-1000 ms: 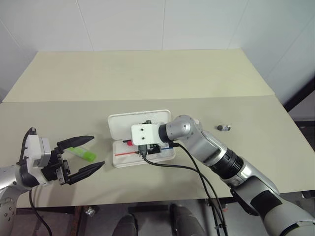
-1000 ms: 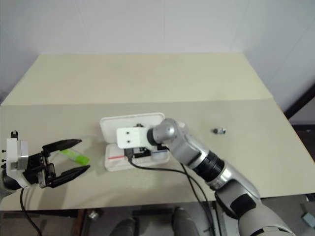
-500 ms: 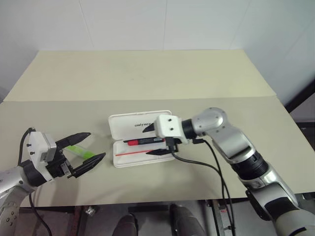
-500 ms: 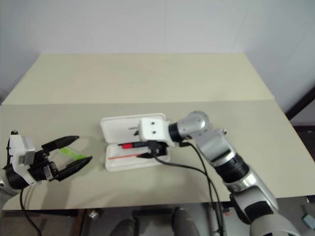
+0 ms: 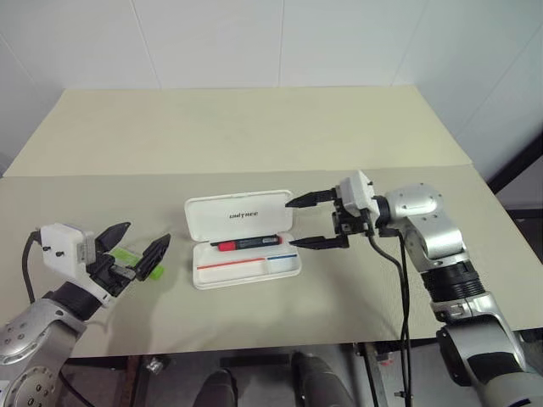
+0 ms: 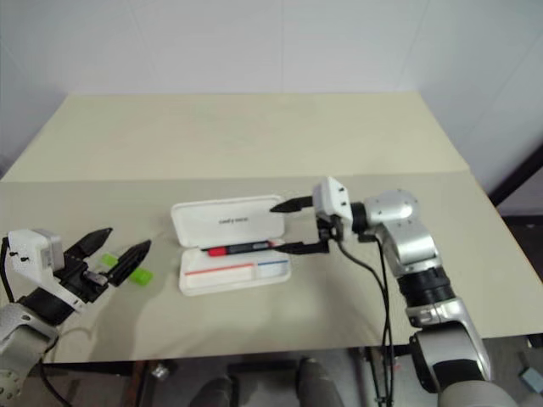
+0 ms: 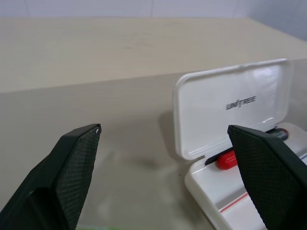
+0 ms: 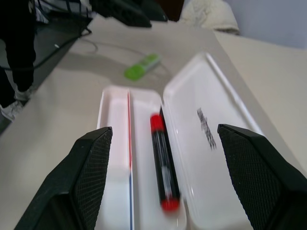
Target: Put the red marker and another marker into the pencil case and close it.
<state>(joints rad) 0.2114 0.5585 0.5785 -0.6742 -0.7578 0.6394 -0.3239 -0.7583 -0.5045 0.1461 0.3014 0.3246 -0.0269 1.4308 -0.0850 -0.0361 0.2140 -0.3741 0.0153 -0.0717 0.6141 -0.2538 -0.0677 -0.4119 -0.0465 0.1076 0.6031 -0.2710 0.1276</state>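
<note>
The white pencil case (image 5: 273, 268) lies open at the table's middle, its lid (image 7: 230, 110) propped up at the back. The red marker (image 5: 249, 243) lies in the tray along the hinge, its red cap (image 7: 225, 159) at the left end. A green marker (image 5: 129, 255) rests on the table left of the case, partly hidden by my left gripper (image 5: 144, 235), which hovers open over it. My right gripper (image 5: 291, 225) is open and empty just right of the case, pointing left at it. From the right wrist, the red marker (image 8: 163, 163) and green marker (image 8: 141, 66) both show.
The beige table (image 5: 254, 127) has a seam running across it behind the case and a front edge close to my arms. A black cable (image 5: 402, 288) hangs from my right arm over the front edge. A white wall stands behind the table.
My right gripper has drawn back to the right, off the case, uncovering the red marker in the tray. My left gripper has turned to point farther forward above the green marker.
</note>
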